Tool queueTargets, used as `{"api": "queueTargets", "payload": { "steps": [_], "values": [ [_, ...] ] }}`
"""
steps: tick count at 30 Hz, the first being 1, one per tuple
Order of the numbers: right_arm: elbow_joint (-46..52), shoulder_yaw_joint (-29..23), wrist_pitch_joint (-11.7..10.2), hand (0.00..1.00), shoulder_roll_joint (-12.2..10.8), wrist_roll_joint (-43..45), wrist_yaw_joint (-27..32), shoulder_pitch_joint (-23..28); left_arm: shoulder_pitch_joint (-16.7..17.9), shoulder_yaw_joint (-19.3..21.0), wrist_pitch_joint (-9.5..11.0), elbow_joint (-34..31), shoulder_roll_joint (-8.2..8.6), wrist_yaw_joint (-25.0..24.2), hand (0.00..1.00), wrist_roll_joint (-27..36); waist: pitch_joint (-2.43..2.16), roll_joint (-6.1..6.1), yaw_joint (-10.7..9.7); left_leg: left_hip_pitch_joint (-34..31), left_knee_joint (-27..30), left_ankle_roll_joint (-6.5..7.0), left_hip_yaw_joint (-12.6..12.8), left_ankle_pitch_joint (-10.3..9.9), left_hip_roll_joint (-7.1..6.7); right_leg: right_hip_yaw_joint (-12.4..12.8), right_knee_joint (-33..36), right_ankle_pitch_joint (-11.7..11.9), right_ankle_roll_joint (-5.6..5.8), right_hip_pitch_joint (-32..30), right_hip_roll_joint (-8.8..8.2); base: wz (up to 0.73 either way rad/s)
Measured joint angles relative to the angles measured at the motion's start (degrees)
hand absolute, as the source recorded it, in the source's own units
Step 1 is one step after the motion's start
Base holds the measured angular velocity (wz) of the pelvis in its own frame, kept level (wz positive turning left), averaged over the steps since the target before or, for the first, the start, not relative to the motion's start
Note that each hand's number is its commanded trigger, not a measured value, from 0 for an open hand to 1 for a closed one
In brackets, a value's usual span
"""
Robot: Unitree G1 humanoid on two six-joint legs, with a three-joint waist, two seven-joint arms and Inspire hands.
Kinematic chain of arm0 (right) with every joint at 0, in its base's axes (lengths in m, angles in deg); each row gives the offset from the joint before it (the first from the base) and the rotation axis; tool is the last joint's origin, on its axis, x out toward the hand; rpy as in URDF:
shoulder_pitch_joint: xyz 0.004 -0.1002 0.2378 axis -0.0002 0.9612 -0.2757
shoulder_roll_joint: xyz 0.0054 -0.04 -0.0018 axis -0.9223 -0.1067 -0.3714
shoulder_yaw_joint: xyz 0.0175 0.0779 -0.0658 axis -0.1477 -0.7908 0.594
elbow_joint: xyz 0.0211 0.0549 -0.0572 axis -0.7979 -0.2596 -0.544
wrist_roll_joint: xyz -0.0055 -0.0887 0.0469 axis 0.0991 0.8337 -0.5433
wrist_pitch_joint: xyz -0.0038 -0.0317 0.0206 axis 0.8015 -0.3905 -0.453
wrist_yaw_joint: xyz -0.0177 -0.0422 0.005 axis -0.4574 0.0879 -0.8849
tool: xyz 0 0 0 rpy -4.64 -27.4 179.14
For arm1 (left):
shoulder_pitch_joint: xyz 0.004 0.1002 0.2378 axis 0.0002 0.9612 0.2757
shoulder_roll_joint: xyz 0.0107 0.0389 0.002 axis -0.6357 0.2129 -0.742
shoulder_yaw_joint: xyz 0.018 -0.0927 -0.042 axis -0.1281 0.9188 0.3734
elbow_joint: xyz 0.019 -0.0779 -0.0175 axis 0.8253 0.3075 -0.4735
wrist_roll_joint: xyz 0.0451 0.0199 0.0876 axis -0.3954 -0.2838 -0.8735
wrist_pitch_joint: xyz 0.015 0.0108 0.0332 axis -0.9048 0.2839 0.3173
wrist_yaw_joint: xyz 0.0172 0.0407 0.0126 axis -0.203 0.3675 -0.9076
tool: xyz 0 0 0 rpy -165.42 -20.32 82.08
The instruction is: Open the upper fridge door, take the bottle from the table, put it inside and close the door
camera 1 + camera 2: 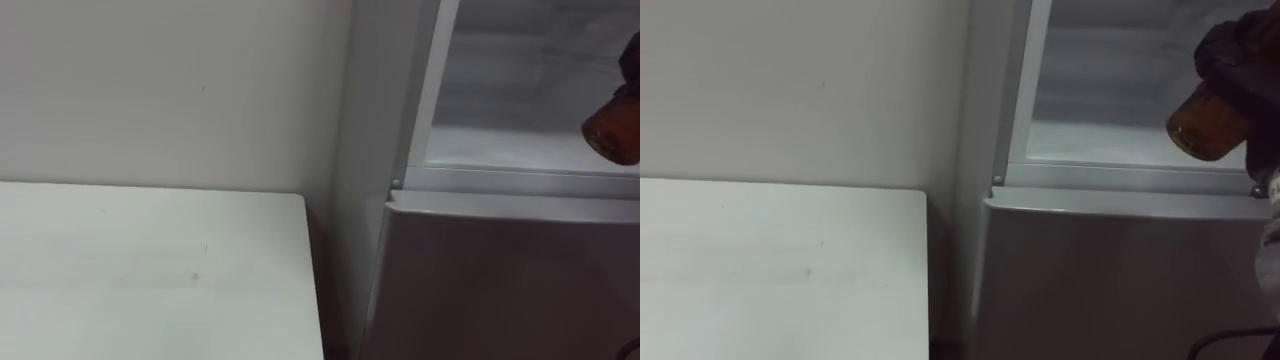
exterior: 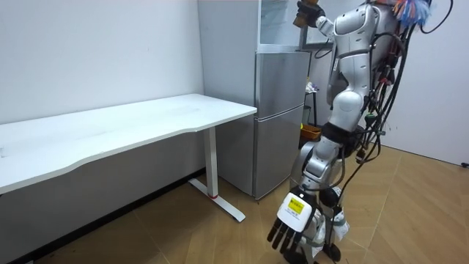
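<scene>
The fridge's (image 1: 1120,270) upper compartment (image 1: 1090,140) stands open. The right hand (image 1: 1240,45) is raised at its mouth, fingers wrapped round the amber bottle (image 1: 1200,125), which hangs just above the front edge of the compartment floor and, as far as I can tell, touches nothing inside. The carrying looks done; the bottle is yet to be set down and let go. The left hand (image 2: 293,220) hangs low beside the fridge, fingers loose and empty. The worktop (image 1: 150,270) lies left of the fridge.
</scene>
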Motion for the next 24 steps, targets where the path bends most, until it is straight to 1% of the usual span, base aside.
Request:
{"api": "queueTargets", "payload": {
  "steps": [1, 2, 3, 4, 5, 7, 9, 10, 12, 13, 15, 16, 18, 20, 22, 24],
  "values": [
    [-0.9, 0.0, 0.0, 1.00, 0.0, 0.0, 0.1, 0.0, 0.0, 0.5, 0.0, 0.3, -0.05, 0.0, 0.00, -0.1, -0.12, -0.20, 0.1, -0.1, 0.0, 0.10, 0.0, 0.1, 0.02, -0.1, 0.0, 0.0, -0.03, -0.1, 0.03, 0.00],
    [-1.2, 0.0, 0.0, 1.00, 0.0, 0.0, 0.3, 0.0, 0.0, 0.5, 0.0, 0.5, -0.08, 0.0, 0.00, -0.1, -0.14, -0.35, 0.1, -0.2, 0.0, 0.08, -0.1, 0.1, 0.02, -0.3, 0.0, 0.0, -0.04, -0.1, 0.03, 0.00],
    [-2.1, 0.0, 0.0, 1.00, 0.1, 0.2, 0.9, 0.0, 0.2, 0.5, 0.0, 0.5, 0.03, 0.0, 0.00, -0.6, -0.15, -0.59, 0.8, -0.2, 0.0, 0.04, -0.1, 0.1, 0.01, -0.3, 0.0, 0.0, -0.05, -0.1, 0.13, 0.00],
    [-3.5, 0.1, 0.0, 1.00, 0.5, 0.2, 1.5, 0.0, 0.2, 0.4, 0.0, 0.4, 0.09, -0.1, 0.00, -1.1, -0.35, -0.92, 1.3, -0.2, 0.0, 0.01, -0.2, 0.1, -0.02, -0.4, 0.0, 0.0, -0.06, -0.1, 0.29, 0.00],
    [-4.4, 0.2, 0.0, 1.00, 0.9, 0.2, 1.8, 0.0, 0.2, 0.4, 0.0, 0.3, 0.08, -0.1, 0.00, -1.1, -0.38, -1.04, 1.5, -0.2, 0.0, 0.00, -0.3, 0.1, -0.04, -0.5, 0.0, 0.0, -0.06, 0.0, 0.30, 0.07],
    [-7.3, 0.7, 0.0, 1.00, 2.3, 0.2, 2.8, -0.1, 0.2, 0.3, 0.0, -0.1, 0.07, -0.1, 0.00, -1.1, -0.26, -1.35, 2.4, -0.2, 0.0, 0.03, -0.7, 0.0, -0.07, -1.5, -0.1, 0.0, -0.06, 0.3, 0.20, 0.13],
    [-8.1, 0.8, 0.1, 1.00, 2.4, 0.2, 3.9, -0.1, 0.2, 0.2, 0.0, -0.2, 0.05, -0.1, 0.00, -1.1, -0.15, -1.26, 2.9, -0.2, -0.1, 0.02, -1.0, -0.2, -0.07, -2.1, -0.1, -0.1, 0.00, 0.6, 0.09, 0.12],
    [-8.6, 1.1, 0.1, 1.00, 2.4, 0.2, 4.4, -0.1, 0.4, 0.2, -0.1, -0.1, -0.01, -0.1, 0.00, -1.1, -0.10, -1.19, 3.2, -0.2, -0.2, 0.00, -1.5, -0.3, -0.12, -2.9, -0.1, -0.1, 0.05, 0.9, 0.04, 0.16],
    [-9.7, 1.6, 0.1, 1.00, 2.4, 0.2, 5.1, -0.2, 0.6, 0.3, -0.1, -0.2, -0.20, -0.1, 0.00, -1.1, -0.03, -1.25, 3.5, 0.0, -0.2, -0.05, -2.2, -0.3, -0.18, -3.3, -0.1, -0.1, 0.09, 1.5, -0.02, 0.15],
    [-10.6, 1.9, 0.1, 1.00, 2.4, 0.2, 6.1, -0.3, 0.8, 0.3, -0.1, -0.2, -0.25, -0.1, 0.00, -1.1, 0.03, -1.26, 4.1, 0.2, -0.3, -0.13, -2.2, -0.3, -0.15, -3.8, -0.1, -0.2, 0.13, 1.7, -0.04, 0.08],
    [-11.9, 2.1, 0.1, 1.00, 2.4, 0.2, 6.9, -0.6, 1.0, 0.3, -0.1, -0.1, -0.24, -0.2, 0.00, -1.1, 0.10, -1.15, 4.6, 0.2, -0.3, -0.17, -2.5, -0.4, -0.14, -4.5, -0.1, -0.2, 0.14, 1.9, -0.02, 0.06],
    [-13.6, 3.1, 0.1, 1.00, 2.4, 0.7, 7.4, -1.6, 1.3, 0.3, 0.0, -0.1, -0.22, -0.4, 0.00, -1.3, 0.20, -1.05, 5.4, 0.2, -0.3, -0.17, -2.5, -0.4, -0.14, -4.6, -0.1, -0.2, 0.15, 1.9, 0.04, 0.04],
    [-16.1, 3.3, 0.1, 1.00, 2.4, 2.1, 8.3, -2.9, 1.5, 0.4, 0.0, -0.1, -0.25, -0.4, 0.00, -2.4, 0.32, -1.04, 6.0, -0.1, 0.0, -0.23, -2.8, -0.4, -0.19, -4.7, -0.1, -0.2, 0.17, 1.8, 0.05, 0.05],
    [-19.2, 3.4, 0.1, 1.00, 2.4, 2.8, 9.4, -4.8, 1.9, 0.5, 0.0, -0.1, -0.32, -0.5, 0.00, -2.5, 0.31, -1.10, 6.1, -0.9, 0.2, -0.21, -3.6, -0.5, -0.36, -5.8, -0.1, -0.2, 0.21, 1.6, -0.07, 0.18],
    [-21.7, 3.4, 0.1, 1.00, 2.6, 2.7, 11.5, -6.8, 2.8, 0.5, 0.0, -0.2, -0.58, -1.2, 0.00, -2.5, 0.36, -1.33, 6.2, -1.3, 0.6, -0.23, -4.2, -0.5, -0.49, -6.2, -0.1, -0.5, 0.15, 1.4, -0.09, 0.17],
    [-21.9, 3.9, 0.1, 1.00, 2.9, 2.7, 12.8, -7.2, 3.6, 0.5, 0.0, -0.2, -0.80, -1.3, 0.00, -2.5, 0.28, -1.58, 6.5, -1.4, 0.6, -0.30, -4.8, -0.4, -0.71, -6.5, -0.2, -0.8, 0.00, 1.6, -0.15, 0.15]
  ]
}}
